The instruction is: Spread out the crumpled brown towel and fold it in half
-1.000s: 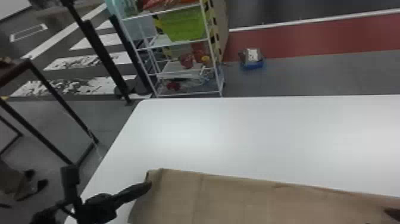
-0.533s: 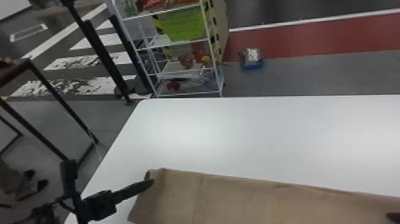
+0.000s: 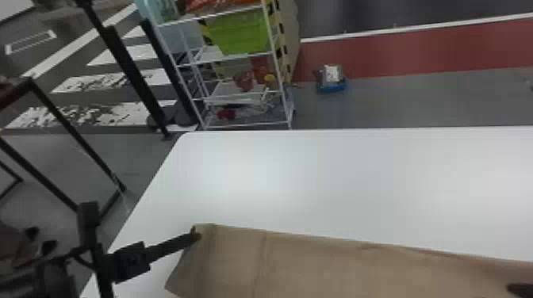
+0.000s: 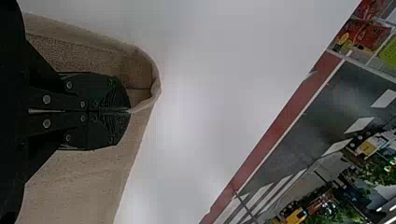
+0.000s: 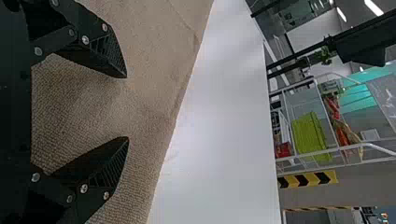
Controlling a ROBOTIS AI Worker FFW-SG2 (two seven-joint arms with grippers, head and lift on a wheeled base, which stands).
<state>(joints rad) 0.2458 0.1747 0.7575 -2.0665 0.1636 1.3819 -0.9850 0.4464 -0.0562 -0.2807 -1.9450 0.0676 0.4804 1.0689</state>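
It looks like a workshop or lab: broad white floor stripes [image 3: 131, 113], yellow-and-black hazard tape [image 5: 308, 179], a wire rack [image 3: 234, 58] holding a green bin [image 3: 240, 33].

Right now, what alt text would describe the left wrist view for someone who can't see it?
The robot's left black fingers, shut together, pinch the edge of a brown towel near its corner. The towel lies on a white table, with a red floor stripe beyond.

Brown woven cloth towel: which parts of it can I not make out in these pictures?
Most of the near edge of the towel: cut off by head view's bottom.
Its right end: cut off by head view's right edge.
Fabric inside left gripper: hidden by its fingers, left wrist view.
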